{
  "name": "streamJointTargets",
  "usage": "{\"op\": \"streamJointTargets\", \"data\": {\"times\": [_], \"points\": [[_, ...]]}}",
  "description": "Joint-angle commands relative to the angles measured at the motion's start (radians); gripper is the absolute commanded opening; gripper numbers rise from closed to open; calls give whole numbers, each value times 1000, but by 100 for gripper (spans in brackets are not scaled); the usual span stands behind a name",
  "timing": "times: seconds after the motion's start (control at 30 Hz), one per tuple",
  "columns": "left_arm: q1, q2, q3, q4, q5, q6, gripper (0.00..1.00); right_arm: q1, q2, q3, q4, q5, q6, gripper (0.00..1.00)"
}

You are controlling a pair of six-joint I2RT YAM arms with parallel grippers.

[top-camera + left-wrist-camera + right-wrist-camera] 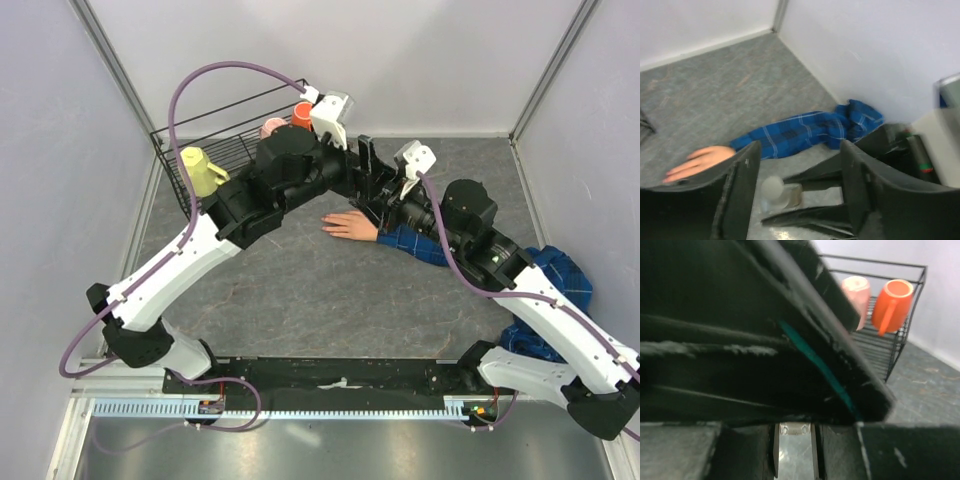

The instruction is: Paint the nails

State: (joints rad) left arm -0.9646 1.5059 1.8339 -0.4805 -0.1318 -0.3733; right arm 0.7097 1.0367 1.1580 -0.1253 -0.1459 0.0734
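Observation:
The peach-pink fake hand (350,226) lies flat on the grey table, fingertips pointing left, at the end of a blue plaid sleeve (415,243). Its nails are too small to make out. In the left wrist view the hand (700,161) and sleeve (805,131) lie beyond my fingers. My right gripper (380,205) is just behind the wrist, shut on a small clear bottle (782,195) with a white cap (772,187). The bottle (795,429) also shows between the right fingers (837,455). My left gripper (800,150) is open, its fingers standing on either side of the cap.
A black wire rack (230,135) stands at the back left with a yellow mug (200,170), a pink mug (856,292) and an orange mug (892,297). White walls close in the back and sides. More plaid cloth (560,280) lies bunched at the right.

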Motion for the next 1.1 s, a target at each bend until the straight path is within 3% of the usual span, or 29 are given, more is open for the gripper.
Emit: {"op": "streamJointTargets", "data": {"times": [0.0, 0.03, 0.1, 0.33, 0.43, 0.47, 0.57, 0.67, 0.83, 1.07], "points": [[3, -71, 8, 40, 253, 60, 88, 7, -27, -3, 26, -121, -38, 0], [16, -87, -2, 48, 273, 65, 95, 5, -35, -6, 24, -145, -38, 0], [35, -134, -36, 77, 333, 77, 99, 2, -44, -6, 23, -165, -37, 0], [229, -236, -143, 163, 524, 10, 94, -68, -52, 0, 47, -305, 22, 0], [364, -254, -232, 314, 784, -107, 80, -113, -50, -4, 90, -429, 80, 0], [391, -254, -284, 382, 936, -145, 80, -127, -49, -7, 108, -463, 103, 0], [432, -237, -356, 584, 1121, -240, 83, -171, -41, -24, 214, -587, 209, 0], [432, -233, -415, 733, 1181, -292, 87, -194, -29, -41, 346, -673, 307, 0], [431, -250, -473, 919, 1181, -369, 88, -211, -13, -50, 411, -716, 373, 0], [414, -216, -447, 933, 1176, -398, 77, -213, 11, -67, 524, -744, 457, 0]]}}
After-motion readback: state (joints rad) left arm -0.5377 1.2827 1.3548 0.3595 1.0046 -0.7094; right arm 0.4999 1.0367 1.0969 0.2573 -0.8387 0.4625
